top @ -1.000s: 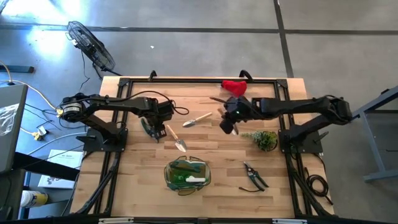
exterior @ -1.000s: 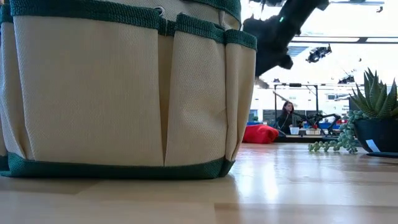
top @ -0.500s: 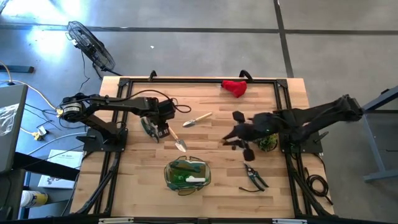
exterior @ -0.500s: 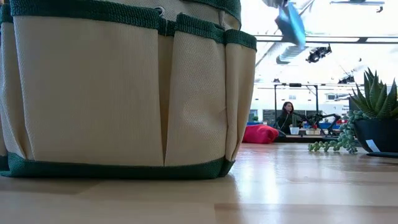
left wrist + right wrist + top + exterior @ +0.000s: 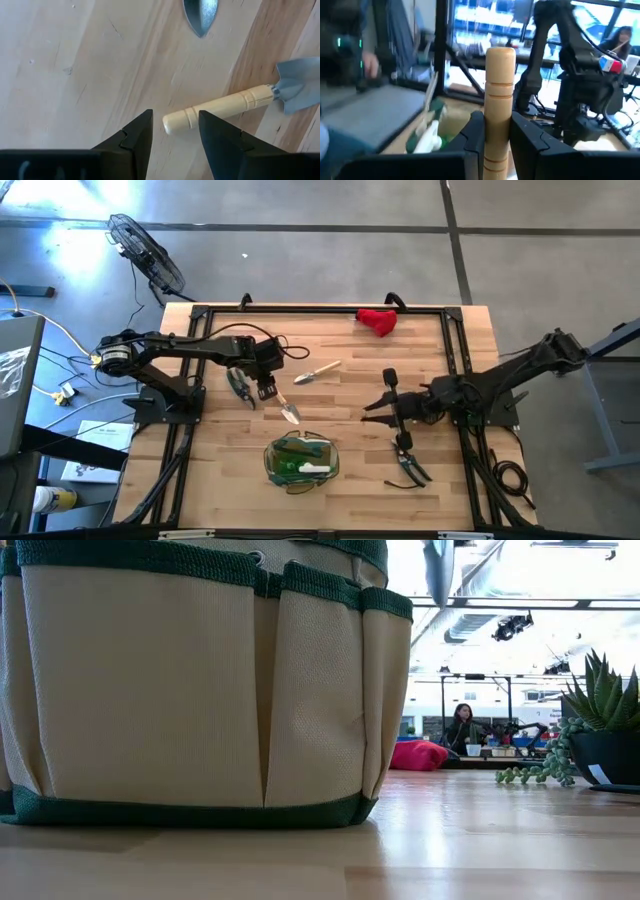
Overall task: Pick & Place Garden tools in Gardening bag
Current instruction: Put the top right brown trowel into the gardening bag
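The right pincer (image 5: 492,135) is clamped on the pale wooden handle of a trowel (image 5: 498,100), both fingers (image 5: 475,131) pressed against its sides, the handle's rounded end standing clear beyond the tips. In the high view this pincer (image 5: 392,408) hangs over the right half of the table (image 5: 340,395), with the black shears (image 5: 408,463) lying just on its near side and the bag (image 5: 300,459) off toward the table's middle front. The low view catches only a grey metal blade (image 5: 437,570) hanging above and just right of the bag (image 5: 200,680) (its handle is out of that frame).

The left pincer (image 5: 175,131) stands open over bare wood, its two dark fingers (image 5: 137,135) apart with nothing between them. Just ahead of the tips lies a second trowel (image 5: 235,102), the butt of its wooden handle pointing into the gap, not touched; a further metal tip (image 5: 201,15) shows beyond it. From above, this pincer (image 5: 262,385) sits at the left middle of the table, that trowel (image 5: 281,401) running from it toward the bag, a third tool (image 5: 317,371) a little to its right.

The red bundle (image 5: 378,320) rests at the far edge, well apart from both pincers. The bag holds green and white items (image 5: 300,467)
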Controlling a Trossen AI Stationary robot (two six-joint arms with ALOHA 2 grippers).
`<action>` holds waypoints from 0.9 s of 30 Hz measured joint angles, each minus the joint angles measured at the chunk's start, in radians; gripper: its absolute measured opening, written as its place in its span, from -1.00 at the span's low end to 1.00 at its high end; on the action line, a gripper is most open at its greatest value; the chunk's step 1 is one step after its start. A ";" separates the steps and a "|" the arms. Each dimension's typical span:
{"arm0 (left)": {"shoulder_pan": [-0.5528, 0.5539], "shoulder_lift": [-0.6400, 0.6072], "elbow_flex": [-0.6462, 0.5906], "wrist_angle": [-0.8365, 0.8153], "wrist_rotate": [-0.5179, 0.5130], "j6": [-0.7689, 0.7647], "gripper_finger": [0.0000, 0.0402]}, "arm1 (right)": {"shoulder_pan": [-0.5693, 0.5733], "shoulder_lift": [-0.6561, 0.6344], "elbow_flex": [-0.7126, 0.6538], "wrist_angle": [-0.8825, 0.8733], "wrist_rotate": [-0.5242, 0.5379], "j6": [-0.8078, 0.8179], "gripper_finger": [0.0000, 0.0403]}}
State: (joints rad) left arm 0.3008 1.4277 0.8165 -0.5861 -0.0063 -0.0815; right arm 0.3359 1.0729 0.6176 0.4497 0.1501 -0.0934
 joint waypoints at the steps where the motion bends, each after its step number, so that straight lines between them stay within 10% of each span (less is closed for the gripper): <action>1: 0.000 0.000 0.000 0.000 0.000 -0.002 -0.24 | -0.004 -0.002 -0.038 0.071 -0.004 0.022 -0.75; 9: 0.000 0.000 0.000 0.022 0.000 -0.002 -0.24 | -0.003 -0.003 -0.211 0.370 -0.129 0.095 -0.75; 27: 0.000 0.000 0.000 0.084 -0.001 -0.007 -0.24 | -0.011 0.321 -0.089 0.520 -0.279 0.199 -0.75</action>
State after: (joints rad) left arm 0.3008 1.4277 0.8169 -0.5022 -0.0070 -0.0884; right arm 0.3244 1.3934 0.5290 0.9699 -0.1291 0.1053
